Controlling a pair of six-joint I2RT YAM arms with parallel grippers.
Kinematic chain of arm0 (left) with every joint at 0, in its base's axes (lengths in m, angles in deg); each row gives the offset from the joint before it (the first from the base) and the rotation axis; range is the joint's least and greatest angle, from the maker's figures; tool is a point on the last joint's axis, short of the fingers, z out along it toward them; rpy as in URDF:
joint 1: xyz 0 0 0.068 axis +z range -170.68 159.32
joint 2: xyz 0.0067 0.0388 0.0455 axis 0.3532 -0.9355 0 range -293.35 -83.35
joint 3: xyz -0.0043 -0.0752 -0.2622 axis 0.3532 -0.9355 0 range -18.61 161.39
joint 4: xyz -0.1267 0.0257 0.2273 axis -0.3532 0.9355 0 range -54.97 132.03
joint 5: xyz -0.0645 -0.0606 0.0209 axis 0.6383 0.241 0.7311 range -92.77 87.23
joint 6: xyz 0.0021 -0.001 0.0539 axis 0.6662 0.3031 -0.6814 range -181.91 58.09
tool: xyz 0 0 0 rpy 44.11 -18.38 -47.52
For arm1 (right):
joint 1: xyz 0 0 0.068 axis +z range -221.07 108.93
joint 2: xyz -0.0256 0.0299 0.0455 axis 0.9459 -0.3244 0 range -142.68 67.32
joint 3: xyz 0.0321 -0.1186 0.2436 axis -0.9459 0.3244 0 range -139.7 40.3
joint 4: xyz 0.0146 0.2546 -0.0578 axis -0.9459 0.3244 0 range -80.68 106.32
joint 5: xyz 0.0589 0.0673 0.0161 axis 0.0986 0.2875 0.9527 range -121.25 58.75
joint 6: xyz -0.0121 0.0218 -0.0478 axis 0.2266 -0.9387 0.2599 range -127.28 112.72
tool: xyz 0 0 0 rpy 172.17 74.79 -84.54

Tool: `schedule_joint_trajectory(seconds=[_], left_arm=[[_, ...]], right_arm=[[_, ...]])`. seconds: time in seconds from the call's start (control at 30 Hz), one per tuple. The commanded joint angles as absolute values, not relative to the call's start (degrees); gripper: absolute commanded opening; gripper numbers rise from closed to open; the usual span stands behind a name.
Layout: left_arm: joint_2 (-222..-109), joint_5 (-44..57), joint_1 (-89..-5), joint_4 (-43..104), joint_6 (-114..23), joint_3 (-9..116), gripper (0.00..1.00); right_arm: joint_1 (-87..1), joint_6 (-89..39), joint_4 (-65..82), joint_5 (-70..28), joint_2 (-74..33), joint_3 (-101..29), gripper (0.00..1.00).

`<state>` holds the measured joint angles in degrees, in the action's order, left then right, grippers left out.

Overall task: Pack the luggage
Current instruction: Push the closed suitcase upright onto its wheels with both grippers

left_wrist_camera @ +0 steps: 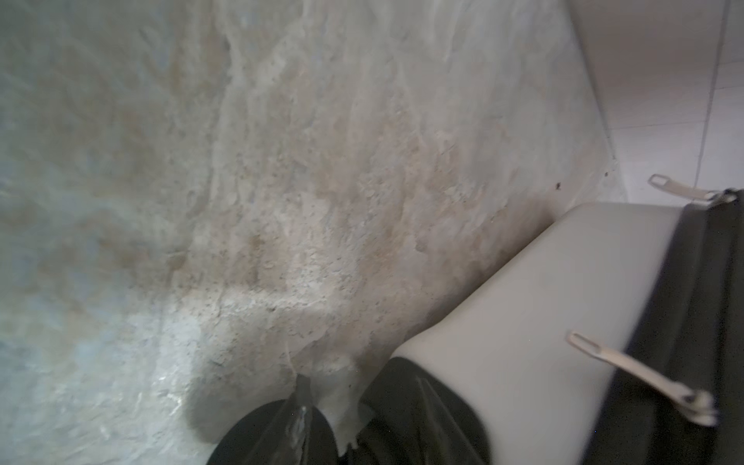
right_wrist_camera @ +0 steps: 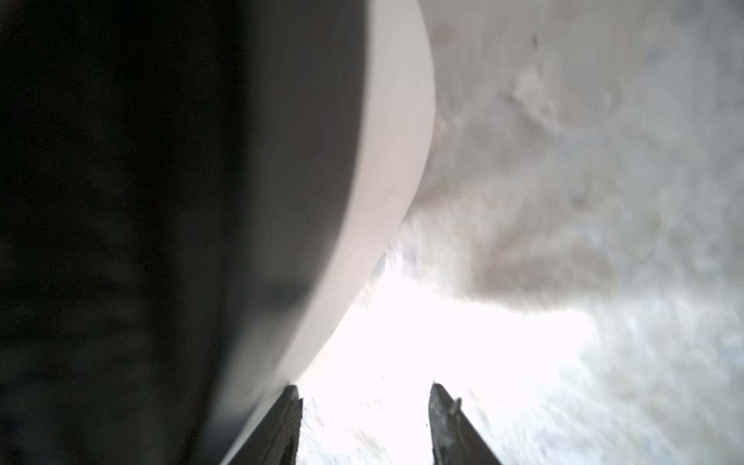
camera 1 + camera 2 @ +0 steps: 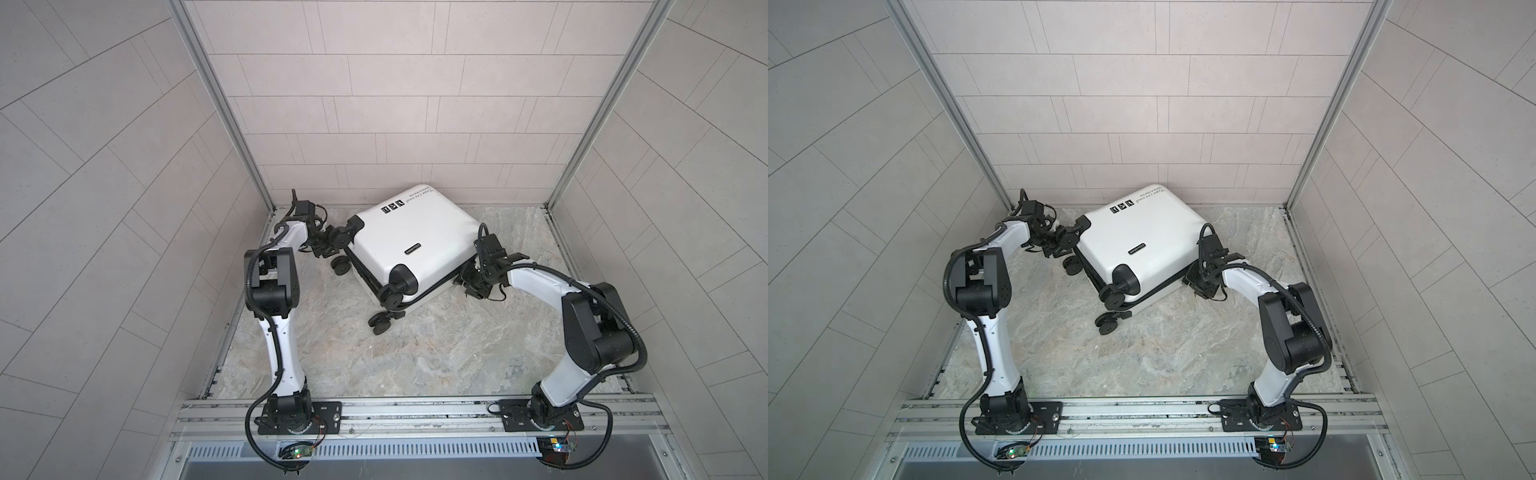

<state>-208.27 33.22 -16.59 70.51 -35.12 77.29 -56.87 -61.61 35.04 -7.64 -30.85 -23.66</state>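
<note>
Luggage [image 3: 411, 237] flat, R jaws apart, L jaws unclear

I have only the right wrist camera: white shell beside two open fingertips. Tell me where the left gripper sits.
Observer: In both top views the left gripper is by the luggage's far-left corner wheel.
Operator: Report which face is up.
Observer: The one printed with black squares.
Operator: Now the zipper.
Observer: The left wrist view shows two zipper pulls, apart along the black seam.
</note>
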Motion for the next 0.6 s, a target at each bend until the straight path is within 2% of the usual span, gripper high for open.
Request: schedule_joint_trajectory(seconds=[0.0, 0.23, 0.57], left_arm=[[-206.8, 37.4, -20.7, 74.9, -38.7, 73.1, 0.44], [-201.9, 38.9, -26.2, 70.7, -38.1, 63.9, 0.43], [-195.3, 40.2, -36.9, 56.8, -28.8, 51.5, 0.43]], right_arm=[[-57.3, -58.7, 33.0, -3.2, -35.2, -30.5, 0.52], [-62.1, -56.4, 40.3, 0.5, -45.4, -44.6, 0.51], [-68.7, -46.9, 54.6, 4.2, -54.3, -61.9, 0.54]])
